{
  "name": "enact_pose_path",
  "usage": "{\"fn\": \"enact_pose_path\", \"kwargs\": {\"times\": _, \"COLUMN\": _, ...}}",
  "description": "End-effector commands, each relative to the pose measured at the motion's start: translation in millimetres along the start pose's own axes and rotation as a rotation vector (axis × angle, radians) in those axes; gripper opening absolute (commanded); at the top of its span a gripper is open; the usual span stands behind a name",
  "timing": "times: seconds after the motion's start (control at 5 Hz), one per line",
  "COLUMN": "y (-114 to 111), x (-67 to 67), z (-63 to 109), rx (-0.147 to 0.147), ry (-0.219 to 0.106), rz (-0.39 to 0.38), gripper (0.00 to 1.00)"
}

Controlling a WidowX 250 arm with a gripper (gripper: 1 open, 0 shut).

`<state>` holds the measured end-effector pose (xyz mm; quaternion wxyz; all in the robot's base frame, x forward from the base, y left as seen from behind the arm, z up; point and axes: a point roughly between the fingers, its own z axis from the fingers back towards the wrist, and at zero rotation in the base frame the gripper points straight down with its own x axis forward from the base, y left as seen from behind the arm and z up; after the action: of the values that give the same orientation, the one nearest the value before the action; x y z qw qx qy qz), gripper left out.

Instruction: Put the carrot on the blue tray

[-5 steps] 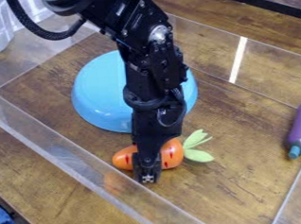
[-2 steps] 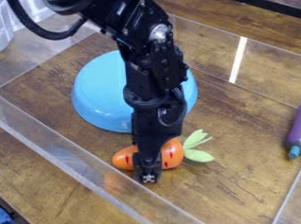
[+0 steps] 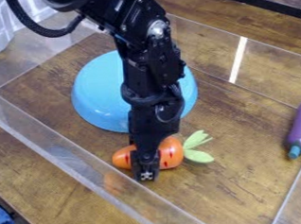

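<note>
So the black arm comes down from the top left and its hand [image 3: 147, 167] is planted right on the carrot [image 3: 171, 155], which lies on the wooden worktop [image 3: 66, 137] near the front clear wall. Orange body shows on both sides of the hand, and the light green leafy top sticks out to the right. Honestly I cannot tell if the hand is clenched on it or loose, the fingers are hidden from this angle. The blue tray [image 3: 95, 93] sits just behind the carrot, partly covered by the arm. A purple eggplant toy [image 3: 299, 127] lies well apart at the right edge.
</note>
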<state>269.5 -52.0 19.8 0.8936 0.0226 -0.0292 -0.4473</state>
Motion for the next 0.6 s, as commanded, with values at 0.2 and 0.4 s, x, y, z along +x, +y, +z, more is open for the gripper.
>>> {"fn": "enact_pose_path", "kwargs": {"times": 0.2, "y": 14.3, "x": 8.0, "z": 14.2, "rx": 0.044, "ry": -0.065, "rz": 0.028, "gripper": 0.0}}
{"fn": "enact_pose_path", "kwargs": {"times": 0.4, "y": 15.1, "x": 8.6, "z": 13.1, "rx": 0.043, "ry": -0.069, "rz": 0.033, "gripper": 0.0}}
